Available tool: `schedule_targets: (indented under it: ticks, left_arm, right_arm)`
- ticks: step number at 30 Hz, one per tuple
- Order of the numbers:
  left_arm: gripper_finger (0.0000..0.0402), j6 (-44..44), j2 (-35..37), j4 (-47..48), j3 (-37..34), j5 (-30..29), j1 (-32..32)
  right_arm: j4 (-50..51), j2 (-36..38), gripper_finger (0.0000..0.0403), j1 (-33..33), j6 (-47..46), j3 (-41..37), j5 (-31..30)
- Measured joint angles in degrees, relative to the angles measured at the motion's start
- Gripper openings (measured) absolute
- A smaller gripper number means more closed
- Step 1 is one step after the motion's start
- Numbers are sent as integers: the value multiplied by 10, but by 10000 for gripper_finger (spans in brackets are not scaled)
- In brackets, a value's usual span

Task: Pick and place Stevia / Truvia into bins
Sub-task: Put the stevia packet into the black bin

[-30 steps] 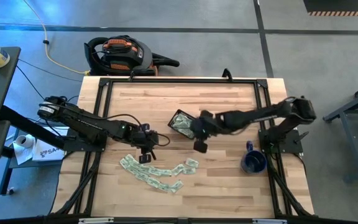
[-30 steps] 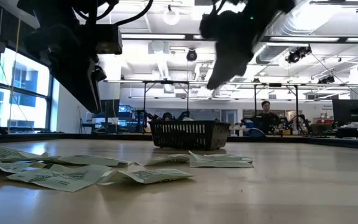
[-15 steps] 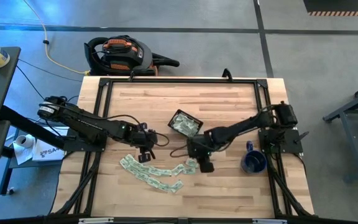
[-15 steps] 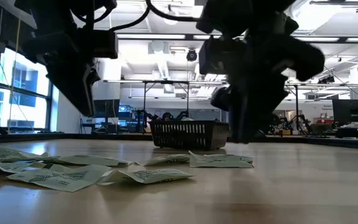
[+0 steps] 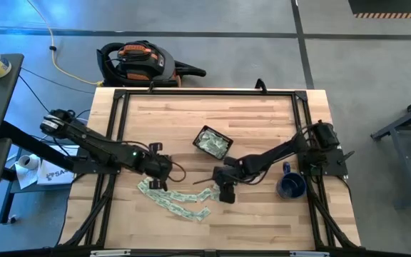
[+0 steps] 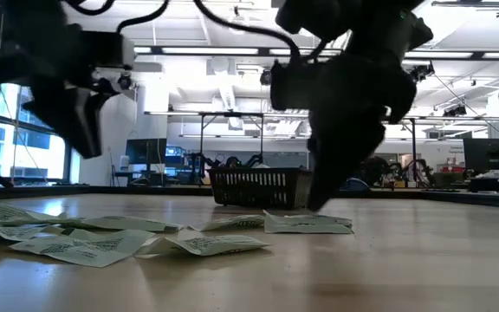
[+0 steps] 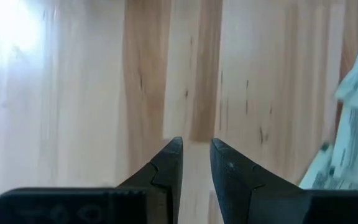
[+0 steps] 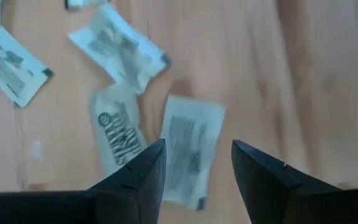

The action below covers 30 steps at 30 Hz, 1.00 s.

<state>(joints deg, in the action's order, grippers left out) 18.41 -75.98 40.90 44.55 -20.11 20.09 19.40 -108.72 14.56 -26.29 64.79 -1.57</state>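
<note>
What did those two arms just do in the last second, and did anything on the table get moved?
The right gripper swung from beside the basket down toward the near edge and now hangs, fingers open and empty, over the sachets at the right end of the row. The left gripper slid a little toward the row's left end, still holding nothing. The basket, sachets and blue mug stayed put.

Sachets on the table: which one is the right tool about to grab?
The sachet lying straight between the right tool's open fingers, on the end of the trail nearest the blue mug. The others lie off to one side.
</note>
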Motion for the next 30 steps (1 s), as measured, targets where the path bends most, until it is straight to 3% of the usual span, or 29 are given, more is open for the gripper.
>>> schedule_targets:
  ticks: [8, 12, 17, 23, 25, 30]
  left_arm:
    - [115, 21, 29, -33, -67, 17, -2]
    - [115, 45, 28, -34, -83, 18, -2]
    - [115, 44, 28, -39, -91, 19, -2]
    - [115, 46, 28, -66, -103, 45, -3]
    - [115, 47, 28, -71, -105, 45, -3]
    - [115, 47, 28, -77, -105, 42, -3]
  right_arm:
    - [-21, -24, 175, 12, -72, 2, -54]
    - [-18, -29, 168, 4, -69, 2, -47]
    - [8, -34, 121, 5, -87, 3, -55]
    - [16, -32, 16, -3, -164, 12, -67]
    - [23, -30, 9, -9, -185, 29, -72]
    - [36, -8, 10, -37, -179, 131, -151]
